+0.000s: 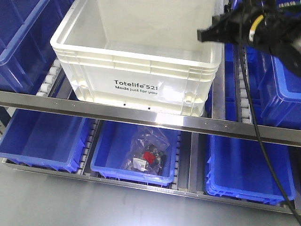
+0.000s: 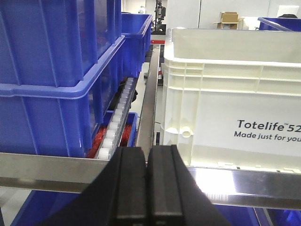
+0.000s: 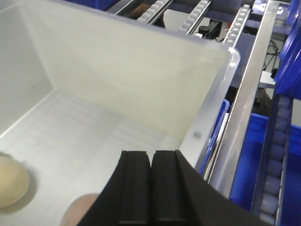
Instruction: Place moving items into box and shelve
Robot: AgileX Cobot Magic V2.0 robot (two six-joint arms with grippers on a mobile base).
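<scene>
The white box (image 1: 141, 82) with black "Totelife 521" print sits on the upper shelf rollers, also seen as the box (image 2: 221, 108) in the left wrist view. Inside the box (image 3: 141, 61), a pale cream ball (image 3: 13, 181) lies at the left and a pinkish-brown ball (image 3: 80, 209) shows partly behind my fingers. My right gripper (image 3: 151, 155) hovers over the box's right side, shut and empty, and shows as the right gripper (image 1: 203, 35) above the box's right rim. My left gripper (image 2: 148, 153) is shut and empty, in front of the shelf rail by the box's left corner.
Blue bins (image 2: 56, 70) stand left of the box and blue bins (image 1: 277, 89) to its right. On the lower level, a blue bin (image 1: 134, 150) holds a clear bag of small parts (image 1: 146, 153). A steel rail (image 1: 141, 115) crosses the shelf front. A black cable (image 1: 258, 132) hangs at the right.
</scene>
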